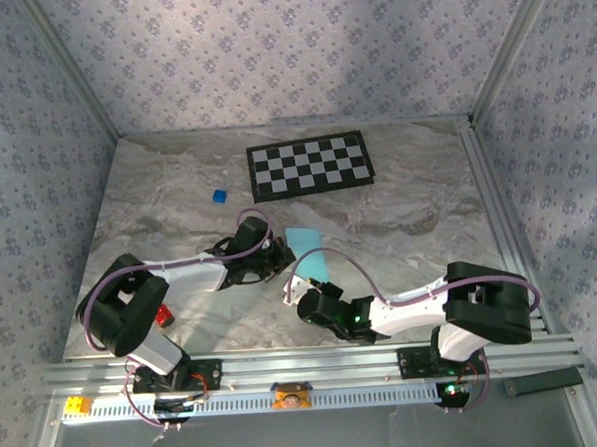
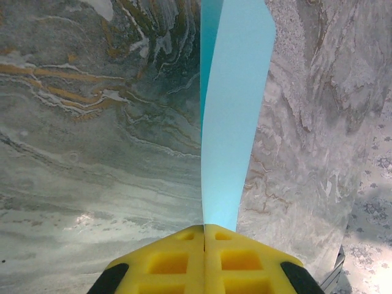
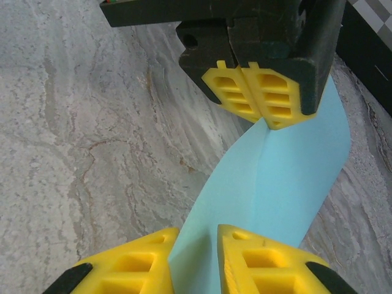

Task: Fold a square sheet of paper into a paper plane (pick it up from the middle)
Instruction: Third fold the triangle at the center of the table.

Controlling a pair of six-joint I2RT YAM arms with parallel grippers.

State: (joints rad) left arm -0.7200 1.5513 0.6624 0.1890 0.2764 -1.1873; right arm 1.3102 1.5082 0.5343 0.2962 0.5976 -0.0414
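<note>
Although the tabletop (image 1: 417, 192) leaves free room up to the checkerboard (image 1: 310, 165), the paper (image 1: 304, 241), held mid-tabletop, is partly hidden: the left hand (image 2: 204, 229) pinches one end tight, and the right hand (image 3: 199, 231) stands a little parted around the other end.

The sheet of paper (image 2: 236, 122) runs off the left wrist view's top edge.
</note>
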